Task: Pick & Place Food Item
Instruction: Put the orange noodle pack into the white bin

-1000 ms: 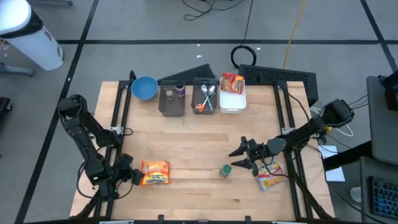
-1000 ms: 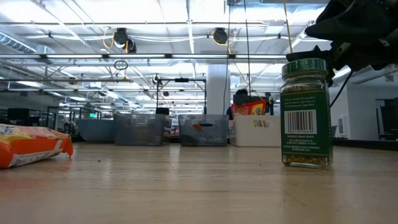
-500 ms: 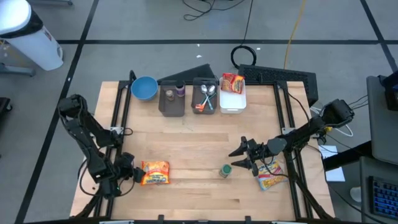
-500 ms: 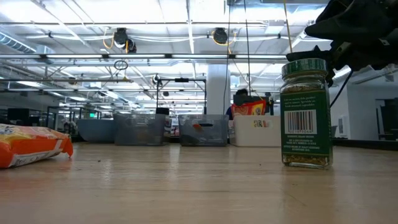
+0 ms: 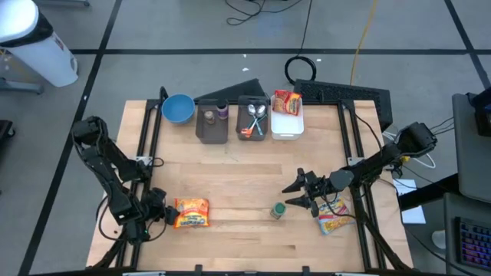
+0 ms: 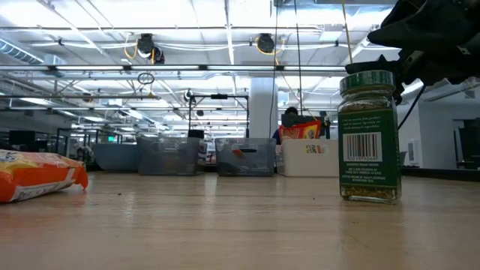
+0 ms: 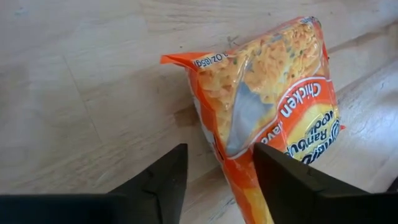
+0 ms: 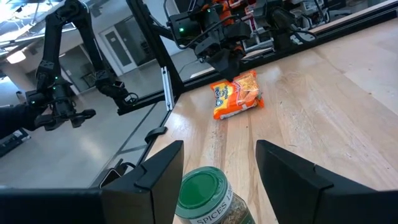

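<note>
target: orange crinkly plastic ramen packet [image 5: 191, 213], flat on the wooden table [image 5: 230, 176], lower left of the high view
left gripper [image 5: 163, 216]: at the packet's left edge, fingers apart and straddling the sealed end, judging by the left wrist view; not clamped. Contact with the packet is hard to call.
right gripper [image 5: 295, 195]: lower right of the high view, fingers spread, just beside the green-lidded glass spice jar [image 5: 278, 210]; holds nothing
handling: packet looks light, soft, slippery film; brittle noodle block inside, so a hard squeeze would likely crack it
grip point: pinch the flat crimped seam at the end, or span the narrow side of the block; the film may slide or buckle
drop spot: probably the white bin [image 5: 286, 128] in the upper centre, which already holds a similar packet
left wrist view only: seam, clear window, "Chicken" print, finger gap
low view only: packet sits flat on the table; jar label and barcode
high view only: overall layout
</note>
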Robot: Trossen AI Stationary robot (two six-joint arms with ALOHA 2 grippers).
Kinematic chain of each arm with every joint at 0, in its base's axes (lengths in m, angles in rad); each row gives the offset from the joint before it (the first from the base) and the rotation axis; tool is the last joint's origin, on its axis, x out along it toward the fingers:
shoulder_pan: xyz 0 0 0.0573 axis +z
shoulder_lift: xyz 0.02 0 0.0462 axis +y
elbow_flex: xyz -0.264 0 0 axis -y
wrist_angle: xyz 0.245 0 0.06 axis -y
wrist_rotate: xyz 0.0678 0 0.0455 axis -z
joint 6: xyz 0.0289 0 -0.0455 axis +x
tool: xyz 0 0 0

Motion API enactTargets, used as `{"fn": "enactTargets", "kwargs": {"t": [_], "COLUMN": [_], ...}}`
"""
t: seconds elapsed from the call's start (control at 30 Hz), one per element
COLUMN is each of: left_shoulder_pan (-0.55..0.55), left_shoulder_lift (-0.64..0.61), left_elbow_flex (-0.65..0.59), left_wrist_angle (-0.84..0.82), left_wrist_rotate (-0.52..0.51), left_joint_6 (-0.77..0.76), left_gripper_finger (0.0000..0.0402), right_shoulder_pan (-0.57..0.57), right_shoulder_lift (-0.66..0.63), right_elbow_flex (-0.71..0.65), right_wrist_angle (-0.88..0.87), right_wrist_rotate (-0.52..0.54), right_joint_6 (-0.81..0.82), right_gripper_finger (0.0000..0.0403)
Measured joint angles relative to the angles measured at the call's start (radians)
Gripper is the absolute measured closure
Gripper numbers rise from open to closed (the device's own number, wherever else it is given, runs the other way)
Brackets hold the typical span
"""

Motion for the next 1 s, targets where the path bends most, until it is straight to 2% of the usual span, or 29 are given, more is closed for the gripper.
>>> {"fn": "enactTargets", "kwargs": {"t": [0.27,0.63,1.0], "left_shoulder_pan": [0.000,0.000,0.000], "left_shoulder_lift": [0.000,0.000,-0.002], "left_elbow_flex": [0.000,0.000,0.000], "left_wrist_angle": [0.002,0.028,0.034], "left_wrist_rotate": [0.000,-0.002,-0.002], "left_joint_6": [0.004,0.046,0.068], "left_gripper_finger": [0.0306,0.0391,0.0395], "right_shoulder_pan": [0.000,0.000,0.000], "right_shoulder_lift": [0.000,0.000,0.000], "right_elbow_flex": [0.000,0.000,0.000], "right_wrist_angle": [0.000,0.000,0.000], "right_wrist_rotate": [0.000,0.000,0.000], "right_joint_6": [0.000,0.000,0.001], "right_gripper_finger": [0.0208,0.0209,0.0209]}}
